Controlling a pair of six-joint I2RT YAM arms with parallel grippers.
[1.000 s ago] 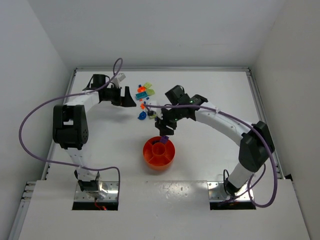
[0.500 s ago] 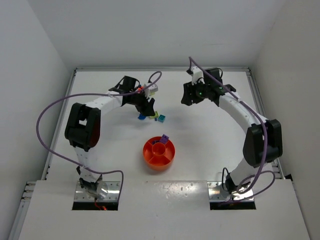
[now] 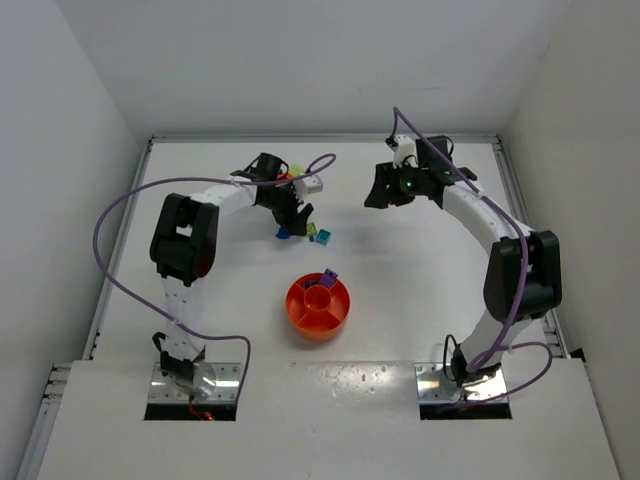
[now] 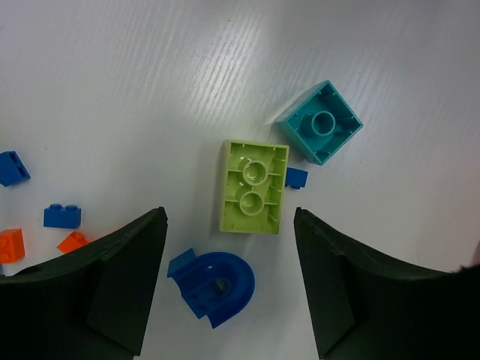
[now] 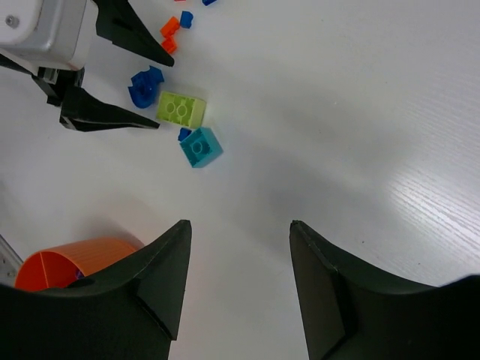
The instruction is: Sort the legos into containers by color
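The right jaws, spread and empty, had pulled back to the far side of the counter, leaving a purple lego at the orange tray's far rim. The left jaws had swung in, spread above a green lego among the loose bricks, probably the next pick.

I see my left gripper spread wide above the table, with a lime brick hollow side up between the fingertips. A teal brick lies just beyond, a tiny blue piece between them. A blue arch sits nearer. At left are two blue bricks and two orange bricks.
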